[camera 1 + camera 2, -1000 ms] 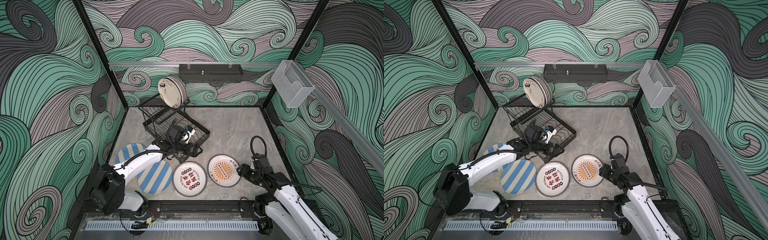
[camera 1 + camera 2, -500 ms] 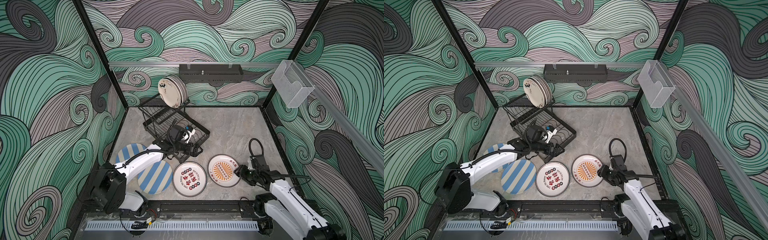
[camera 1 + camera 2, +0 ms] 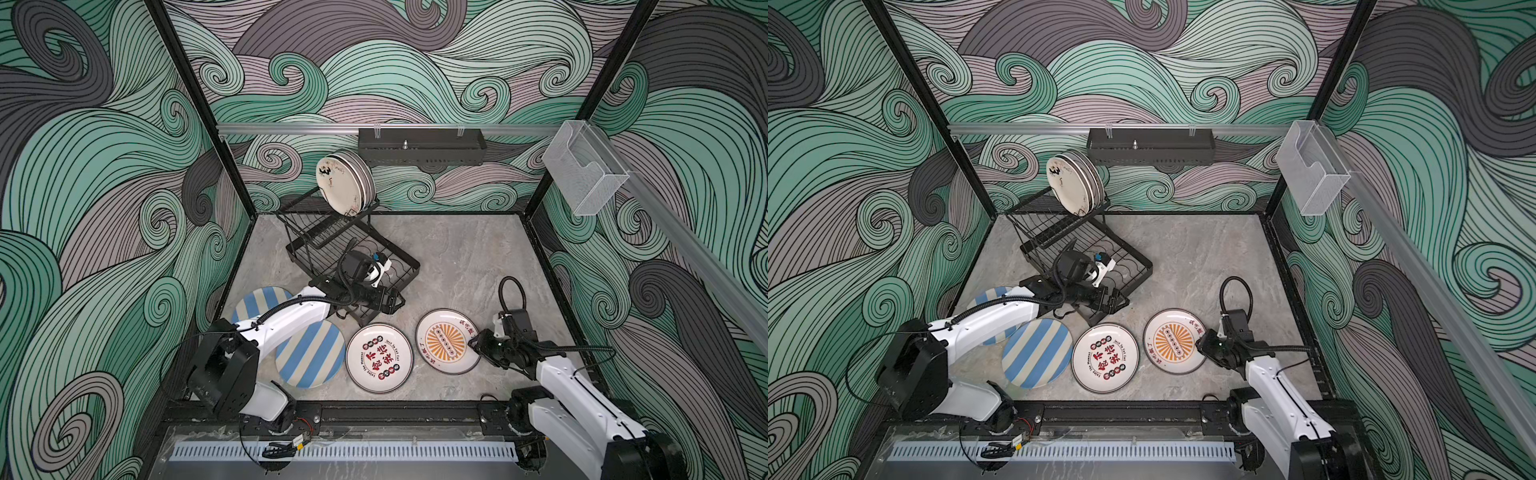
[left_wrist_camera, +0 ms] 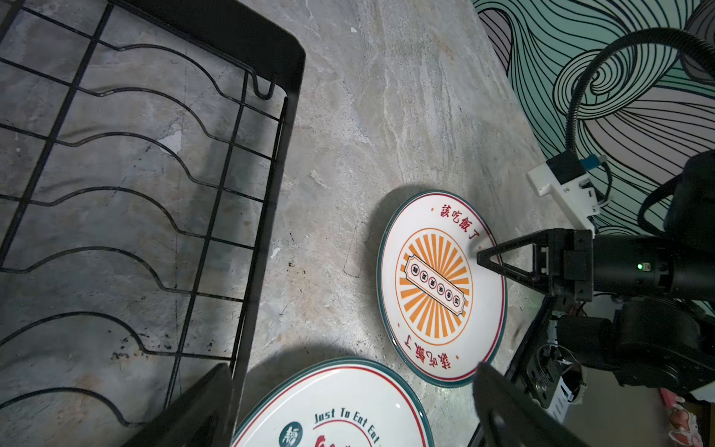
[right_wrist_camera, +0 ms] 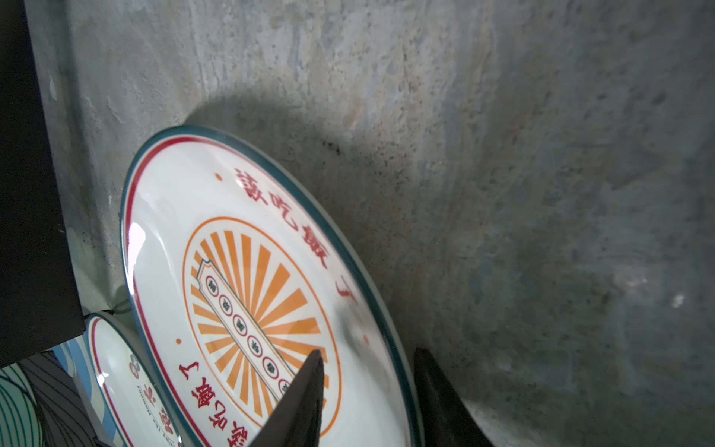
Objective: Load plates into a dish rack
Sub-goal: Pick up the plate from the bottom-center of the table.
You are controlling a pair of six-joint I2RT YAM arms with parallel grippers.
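The left tool [image 3: 390, 302] is held spread and empty at the near corner of the dish rack [image 3: 328, 232] (racked plates [image 3: 345, 183] stand beyond it, on the upper tier). The right tool [image 5: 368, 352] has been brought astride the rim of the sunburst plate [image 3: 442, 341], which lies flat on the desk [image 3: 457, 257], and its jaws have narrowed. Whether the rim is pinched yet cannot be told, but lifting seems next.

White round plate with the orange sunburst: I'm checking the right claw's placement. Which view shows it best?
The right wrist view: the white sunburst plate is close up, its rim running between the fingers of the right claw. The left wrist view shows the whole plate, one finger over it; both top views show it small.
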